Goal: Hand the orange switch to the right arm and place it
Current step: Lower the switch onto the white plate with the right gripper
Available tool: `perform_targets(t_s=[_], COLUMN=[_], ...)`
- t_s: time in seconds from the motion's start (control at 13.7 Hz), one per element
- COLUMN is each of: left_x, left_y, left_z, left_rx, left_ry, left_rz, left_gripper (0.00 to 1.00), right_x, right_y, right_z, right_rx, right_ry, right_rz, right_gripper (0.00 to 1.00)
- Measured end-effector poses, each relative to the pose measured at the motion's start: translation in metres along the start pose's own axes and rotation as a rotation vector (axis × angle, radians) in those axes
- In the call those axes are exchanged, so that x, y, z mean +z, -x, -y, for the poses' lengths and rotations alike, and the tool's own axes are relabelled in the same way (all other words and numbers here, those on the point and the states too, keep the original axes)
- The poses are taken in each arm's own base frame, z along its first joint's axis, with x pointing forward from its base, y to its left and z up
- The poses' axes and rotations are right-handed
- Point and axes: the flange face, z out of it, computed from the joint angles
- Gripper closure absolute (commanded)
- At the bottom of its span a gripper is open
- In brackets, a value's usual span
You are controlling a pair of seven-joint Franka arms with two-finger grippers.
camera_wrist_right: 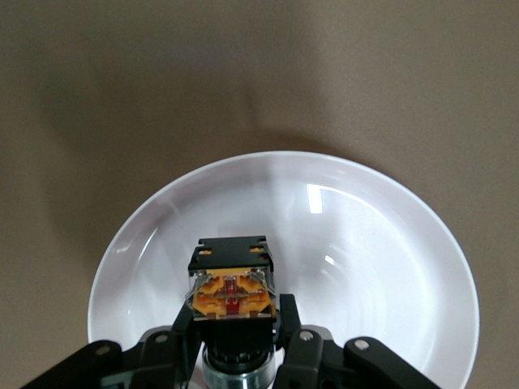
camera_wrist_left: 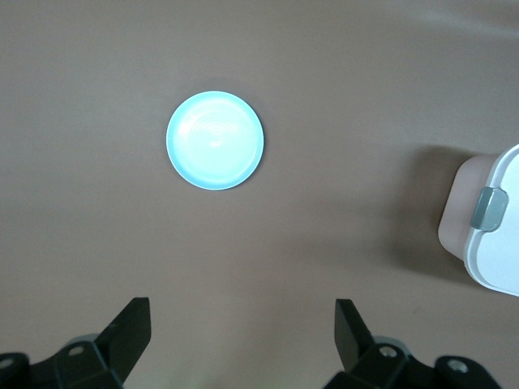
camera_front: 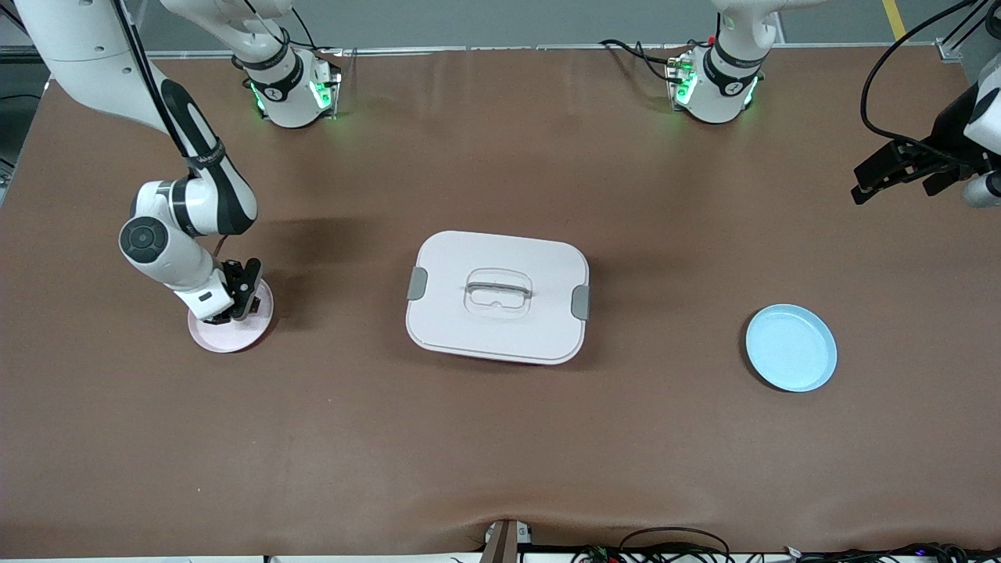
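Right wrist view: right gripper (camera_wrist_right: 233,328) clamps orange switch (camera_wrist_right: 231,288) over pink plate (camera_front: 249,328); left gripper (camera_wrist_left: 243,328) apart.

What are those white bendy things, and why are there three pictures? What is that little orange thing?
Those are two robot arms at a brown table. One picture looks down from a high camera; the other two come from cameras on each arm's wrist. The right gripper is down over a pink plate, its fingers shut on the orange switch, a tiny black and orange part. The left gripper waits in the air, open, at its own end of the table. A white lidded box sits in the middle, and a blue plate lies toward the left arm's end.
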Motion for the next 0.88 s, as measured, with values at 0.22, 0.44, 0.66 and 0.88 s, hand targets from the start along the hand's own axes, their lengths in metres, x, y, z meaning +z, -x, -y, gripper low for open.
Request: perform_targets(t_s=[0.22, 0.44, 0.66, 0.88], left_x=[0.0007, 0.005, 0.0085, 0.0086], left_y=[0.0007, 0.0008, 0.0004, 0.0002], left_z=[-0.0036, -0.0035, -0.0034, -0.0034], left_rx=[0.007, 0.006, 0.006, 0.006], left_ry=[0.0, -0.002, -0.003, -0.003], left_rz=[0.001, 0.011, 0.017, 0.017], left_gripper=[0.0, 0.0, 0.0, 0.0], right_x=[-0.0001, -0.0006, -0.0022, -0.0076], right_y=[-0.0002, -0.0004, -0.0005, 0.0003], right_z=[-0.0002, -0.0007, -0.0026, -0.0064], right_rx=[-0.002, -0.003, -0.003, 0.001], right_ry=[0.002, 0.007, 0.013, 0.007], right_rz=[-0.001, -0.002, -0.003, 0.002], right_gripper=[0.69, 0.0, 0.0, 0.0])
